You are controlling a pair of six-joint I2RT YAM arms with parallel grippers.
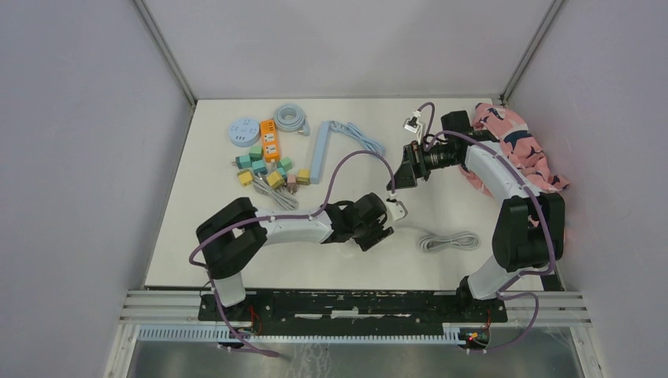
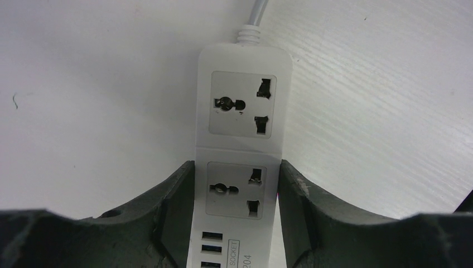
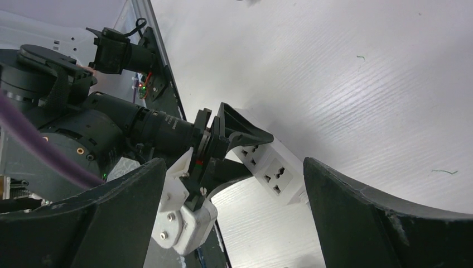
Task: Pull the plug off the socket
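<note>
A white power strip [image 1: 398, 209] lies at the middle of the table. My left gripper [image 1: 389, 213] is shut on its sides. In the left wrist view the strip [image 2: 240, 111] sits between the fingers [image 2: 181, 190] of my left gripper [image 2: 237, 167], and both its sockets are empty. No plug shows in it. My right gripper [image 1: 402, 175] hovers just beyond the strip, open and empty. In the right wrist view my right gripper [image 3: 234, 164] is spread wide with the strip [image 3: 270, 167] seen between its fingers.
The strip's white cord lies coiled [image 1: 449, 241] at the front right. A long blue power strip [image 1: 319, 150], an orange strip [image 1: 270, 140], a round blue socket [image 1: 241, 131] and several coloured adapters [image 1: 264, 169] lie at the back left. A pink cloth [image 1: 520, 146] lies at the back right.
</note>
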